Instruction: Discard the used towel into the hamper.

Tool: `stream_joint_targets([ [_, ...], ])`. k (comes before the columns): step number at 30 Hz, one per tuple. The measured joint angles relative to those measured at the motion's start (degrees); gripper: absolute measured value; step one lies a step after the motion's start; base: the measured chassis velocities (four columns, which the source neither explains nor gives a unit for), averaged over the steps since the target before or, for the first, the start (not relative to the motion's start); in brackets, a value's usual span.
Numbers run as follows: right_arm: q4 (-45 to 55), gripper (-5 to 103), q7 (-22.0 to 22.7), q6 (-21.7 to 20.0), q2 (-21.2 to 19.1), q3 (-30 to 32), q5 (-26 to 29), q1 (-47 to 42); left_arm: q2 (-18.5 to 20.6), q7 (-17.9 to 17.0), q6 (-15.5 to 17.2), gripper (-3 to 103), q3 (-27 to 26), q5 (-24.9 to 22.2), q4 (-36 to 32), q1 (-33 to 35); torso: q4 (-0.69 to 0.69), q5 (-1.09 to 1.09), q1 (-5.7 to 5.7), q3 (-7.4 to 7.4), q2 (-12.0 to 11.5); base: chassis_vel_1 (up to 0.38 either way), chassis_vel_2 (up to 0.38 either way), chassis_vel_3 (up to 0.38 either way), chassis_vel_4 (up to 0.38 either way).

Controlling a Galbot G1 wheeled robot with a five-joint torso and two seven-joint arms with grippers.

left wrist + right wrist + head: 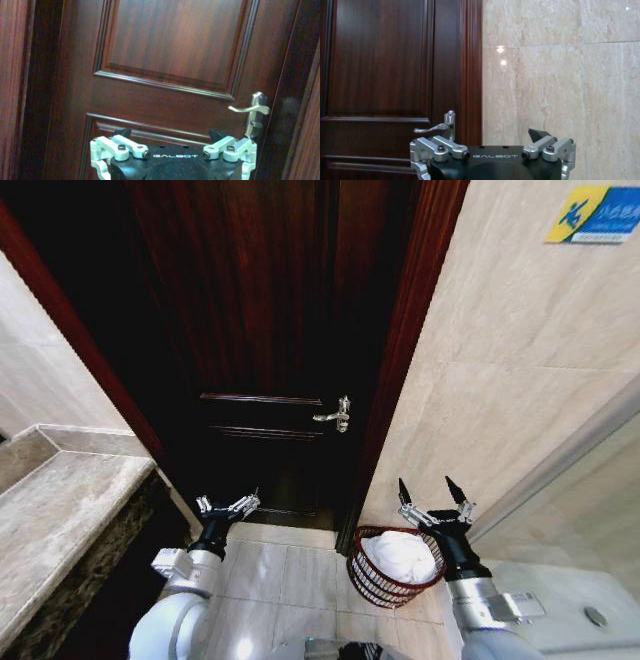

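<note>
- The hamper (396,567) stood on the tiled floor at the foot of the dark wooden door (270,330), just beside the door frame on its handle side and close against the beige marble wall (500,380).
- A white towel (400,556) lay bunched inside the hamper, filling most of the opening and rising about level with the rim.
- The right gripper (434,492) hung in the air above the hamper's far rim, nearer the wall than the door; its two dark fingers were spread wide, tips pointing upward and apart.
- That gripper held nothing and touched neither the towel nor the hamper.
- In the right wrist view the same gripper (492,135) faced the seam where the door frame met the wall, with one dark fingertip (538,134) showing on the wall side.
- The left gripper (228,505) was raised low in front of the door, on the side away from the hamper, well apart from it.
- Its fingers were also parted, with nothing between them.
- In the left wrist view the left gripper (171,134) pointed at the door's lower panel, both dark fingertips (122,132) clear of the wood.
- The silver lever handle (336,415) sat on the door above the hamper, untouched by either gripper.
</note>
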Motion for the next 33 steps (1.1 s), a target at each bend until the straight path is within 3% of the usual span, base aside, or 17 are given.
stream_joint_targets([
  [22, 0.0, 100, 0.0, 0.0, 0.0, 0.0, 0.0, 0.0, 0.0, 0.0, 0.0, 100, 0.0, 0.0, 0.0, 0.0, 0.0, -0.01, 0.0, 0.0, 0.0, -0.004, -0.003, 0.006, 0.004],
  [33, 0.0, 100, 0.0, 0.0, 0.0, 0.0, 0.0, 0.0, 0.0, 0.0, 0.0, 100, 0.0, 0.0, 0.0, 0.0, -0.01, 0.0, 0.0, 0.0, 0.0, -0.157, -0.156, 0.153, 0.156],
])
